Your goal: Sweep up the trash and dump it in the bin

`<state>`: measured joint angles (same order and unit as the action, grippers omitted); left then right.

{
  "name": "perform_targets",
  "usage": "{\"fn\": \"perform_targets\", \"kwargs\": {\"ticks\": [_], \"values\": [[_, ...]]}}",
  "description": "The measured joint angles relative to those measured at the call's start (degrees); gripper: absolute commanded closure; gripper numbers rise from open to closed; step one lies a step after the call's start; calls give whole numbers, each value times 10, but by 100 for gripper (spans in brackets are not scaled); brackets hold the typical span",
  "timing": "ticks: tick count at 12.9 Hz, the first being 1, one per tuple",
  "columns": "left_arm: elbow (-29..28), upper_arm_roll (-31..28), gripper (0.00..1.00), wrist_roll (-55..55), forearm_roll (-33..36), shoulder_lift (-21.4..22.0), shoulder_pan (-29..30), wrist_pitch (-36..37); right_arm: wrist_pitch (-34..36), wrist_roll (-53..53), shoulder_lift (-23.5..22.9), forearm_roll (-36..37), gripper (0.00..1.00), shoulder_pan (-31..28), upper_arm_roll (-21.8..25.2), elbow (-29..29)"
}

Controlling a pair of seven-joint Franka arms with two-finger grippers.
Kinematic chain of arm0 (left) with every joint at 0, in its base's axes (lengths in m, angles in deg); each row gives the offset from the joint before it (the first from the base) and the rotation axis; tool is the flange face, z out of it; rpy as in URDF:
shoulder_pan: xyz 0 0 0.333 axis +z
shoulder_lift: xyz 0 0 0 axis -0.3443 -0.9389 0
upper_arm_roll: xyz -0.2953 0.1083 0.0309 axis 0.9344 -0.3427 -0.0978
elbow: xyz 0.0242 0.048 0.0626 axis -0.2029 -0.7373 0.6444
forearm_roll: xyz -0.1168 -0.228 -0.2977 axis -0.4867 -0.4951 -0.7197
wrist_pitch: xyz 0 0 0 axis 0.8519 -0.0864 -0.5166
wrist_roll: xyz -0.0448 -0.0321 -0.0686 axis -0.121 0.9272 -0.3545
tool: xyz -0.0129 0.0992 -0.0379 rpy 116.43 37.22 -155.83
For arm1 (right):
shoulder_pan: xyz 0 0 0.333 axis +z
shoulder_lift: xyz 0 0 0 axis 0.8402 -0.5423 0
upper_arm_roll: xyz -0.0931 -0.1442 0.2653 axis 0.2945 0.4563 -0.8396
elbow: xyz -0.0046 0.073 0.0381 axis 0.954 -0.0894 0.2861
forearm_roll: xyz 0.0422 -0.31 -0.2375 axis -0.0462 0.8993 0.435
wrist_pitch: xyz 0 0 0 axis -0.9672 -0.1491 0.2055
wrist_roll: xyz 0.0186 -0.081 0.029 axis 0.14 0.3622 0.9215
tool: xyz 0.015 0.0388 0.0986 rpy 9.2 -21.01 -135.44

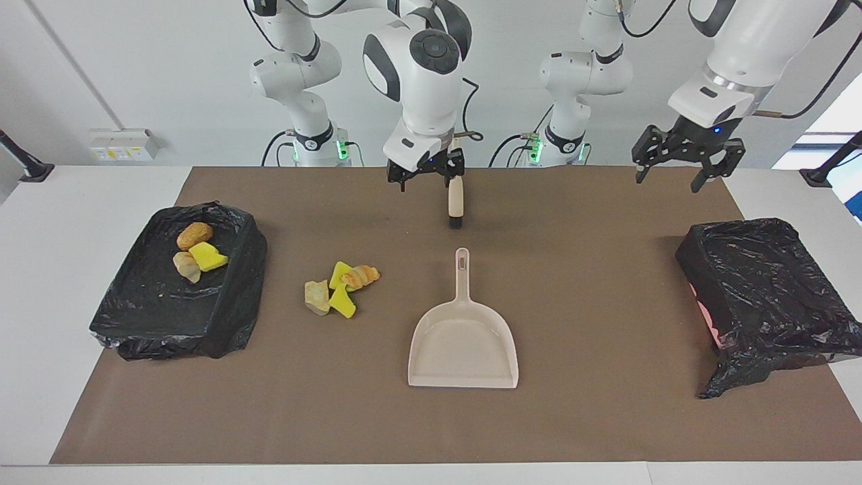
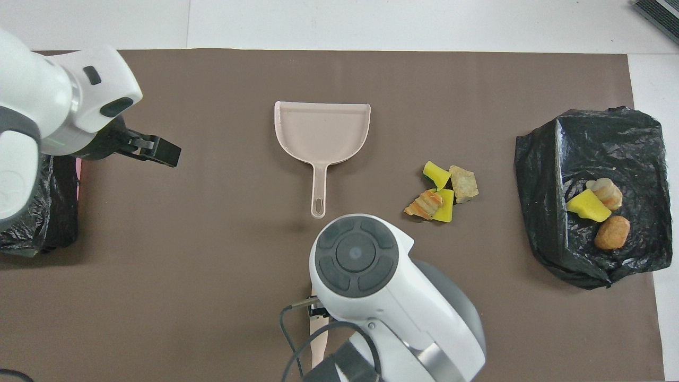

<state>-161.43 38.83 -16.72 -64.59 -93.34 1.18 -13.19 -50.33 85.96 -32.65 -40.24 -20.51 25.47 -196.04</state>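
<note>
A pile of trash (image 1: pixel 340 288) (image 2: pixel 443 191), yellow sponge pieces and tan bread-like chunks, lies on the brown mat beside the beige dustpan (image 1: pixel 463 337) (image 2: pixel 321 130), toward the right arm's end. The dustpan lies flat with its handle pointing toward the robots. My right gripper (image 1: pixel 452 176) is open above a beige brush (image 1: pixel 456 202) that lies on the mat just nearer the robots than the dustpan handle. In the overhead view the arm hides all but a bit of the brush handle (image 2: pixel 318 339). My left gripper (image 1: pixel 673 176) (image 2: pixel 159 151) is open and empty.
A black-lined tray (image 1: pixel 135 316) (image 2: pixel 536 159) at the right arm's end holds three more scraps (image 1: pixel 195 252) (image 2: pixel 597 207). A black-bagged bin (image 1: pixel 761 289) (image 2: pixel 48 223) stands at the left arm's end, under the left gripper's side. The brown mat (image 1: pixel 606 404) covers the table.
</note>
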Motion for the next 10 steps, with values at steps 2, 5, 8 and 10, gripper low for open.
{"fn": "perform_targets", "kwargs": {"ticks": [2,5,8,10], "values": [[0,1,0,-39,0,-17,-32,-23,-58,47,38,-22,0,36,0,-90],[0,3,0,-91,-1,-39,-66,-64,-137,131,55,-58,0,91,-1,-167],[-1,4,0,-134,-1,-72,-109,-94,-203,168,54,-84,0,123,-1,-215],[-3,4,0,-161,0,-105,-135,-137,-250,197,44,-90,0,148,-1,-238]]}}
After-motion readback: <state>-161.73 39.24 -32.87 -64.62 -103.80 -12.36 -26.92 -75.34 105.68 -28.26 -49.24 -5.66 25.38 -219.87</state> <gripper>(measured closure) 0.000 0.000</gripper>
